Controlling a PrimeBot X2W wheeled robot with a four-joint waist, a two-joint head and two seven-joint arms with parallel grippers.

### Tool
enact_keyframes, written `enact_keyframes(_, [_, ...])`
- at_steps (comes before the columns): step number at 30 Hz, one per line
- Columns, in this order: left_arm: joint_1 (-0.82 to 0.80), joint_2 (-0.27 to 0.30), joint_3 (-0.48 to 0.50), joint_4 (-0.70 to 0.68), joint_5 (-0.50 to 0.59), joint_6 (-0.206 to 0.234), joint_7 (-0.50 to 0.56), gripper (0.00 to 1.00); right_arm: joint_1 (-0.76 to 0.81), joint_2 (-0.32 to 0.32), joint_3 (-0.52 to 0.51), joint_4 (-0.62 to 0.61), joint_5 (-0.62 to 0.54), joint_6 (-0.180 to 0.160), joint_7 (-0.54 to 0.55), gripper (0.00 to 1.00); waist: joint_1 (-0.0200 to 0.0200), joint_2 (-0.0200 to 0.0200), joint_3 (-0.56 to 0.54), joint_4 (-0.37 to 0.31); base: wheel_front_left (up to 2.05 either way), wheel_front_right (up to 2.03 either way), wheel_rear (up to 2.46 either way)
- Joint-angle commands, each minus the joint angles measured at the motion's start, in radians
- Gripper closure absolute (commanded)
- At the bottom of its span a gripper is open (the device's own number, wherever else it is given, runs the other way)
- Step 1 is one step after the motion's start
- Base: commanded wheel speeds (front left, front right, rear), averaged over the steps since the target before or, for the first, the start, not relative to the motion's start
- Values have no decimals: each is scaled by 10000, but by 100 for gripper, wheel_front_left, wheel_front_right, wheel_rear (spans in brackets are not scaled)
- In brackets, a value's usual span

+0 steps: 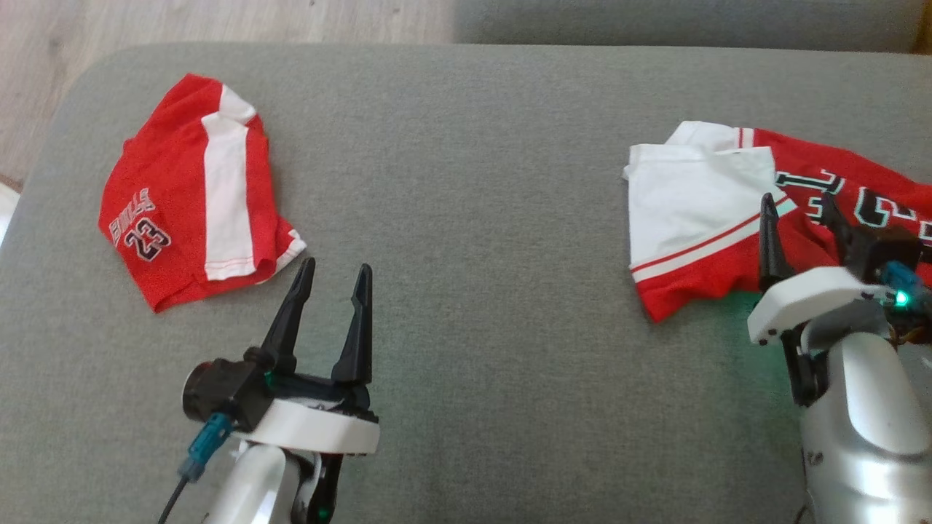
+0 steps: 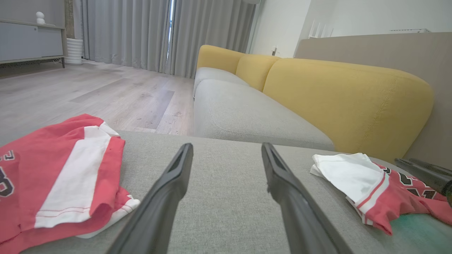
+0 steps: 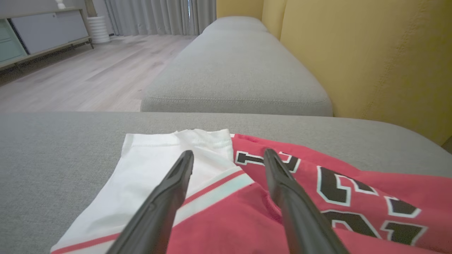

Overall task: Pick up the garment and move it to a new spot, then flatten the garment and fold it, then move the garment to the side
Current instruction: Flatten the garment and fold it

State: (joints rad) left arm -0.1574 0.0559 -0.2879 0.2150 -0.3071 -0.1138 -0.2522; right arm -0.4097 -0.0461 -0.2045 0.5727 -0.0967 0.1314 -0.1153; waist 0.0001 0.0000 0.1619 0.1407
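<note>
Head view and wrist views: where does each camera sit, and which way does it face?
Head view: on the head, looking down at the grey cushion; left gripper and right gripper show, open.
Left wrist view: on the left wrist, looking along its fingers toward the yellow sofa.
Right wrist view: on the right wrist, looking along its fingers over the jersey.
Both wrist views share sofa and jersey.

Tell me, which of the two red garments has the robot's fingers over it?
The right-hand garment with the broad white panel: the right fingers sit over it. The number-23 garment lies beside the left fingers, not under them.
</note>
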Motion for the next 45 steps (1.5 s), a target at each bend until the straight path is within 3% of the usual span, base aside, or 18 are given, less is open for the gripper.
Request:
enact_keyframes(1, [-419, 7, 310, -287, 33, -17, -95, 0, -462, -42, 197, -209, -96, -7, 28, 0, -1, 0, 100, 114, 0, 0, 0])
enact_keyframes(18, [-658, -46, -79, -150, 41, -67, -95, 0, -2580, -446, -492, 2716, -1496, -7, -56, 0, -1, 0, 581, 546, 0, 0, 0])
enact_keyframes(19, [-662, -48, -101, -149, 32, -66, -95, 0, -2661, -448, -542, 2858, -1546, -7, -96, 45, -1, 0, 592, 557, 0, 0, 0])
enact_keyframes(20, [-667, -49, -119, -150, 24, -63, -95, 0, -2738, -445, -573, 2984, -1583, -7, -159, 100, -1, 0, 602, 568, 0, 0, 0])
enact_keyframes(26, [-678, -53, -118, -98, 3, -37, -95, 0, -3099, -305, -430, 3387, -1518, -7, -947, 100, -1, 0, 528, 518, 0, 0, 0])
enact_keyframes(30, [-574, -55, -15, -79, 3, -10, -95, 0, -3222, -99, 357, 2965, -927, -7, -1400, 100, -1, 0, 244, 368, 0, 0, 0])
enact_keyframes(39, [-308, -56, 261, -265, -55, 115, -95, 0, -1960, -44, 4100, 272, 1722, -7, -1461, 100, -1, 0, -446, 274, 0, 0, 0])
enact_keyframes(45, [-76, -56, 510, -365, -36, 138, -95, 0, -667, -43, 5997, -846, 2599, -7, -1356, 100, -1, 0, -769, 225, 0, 0, 0])
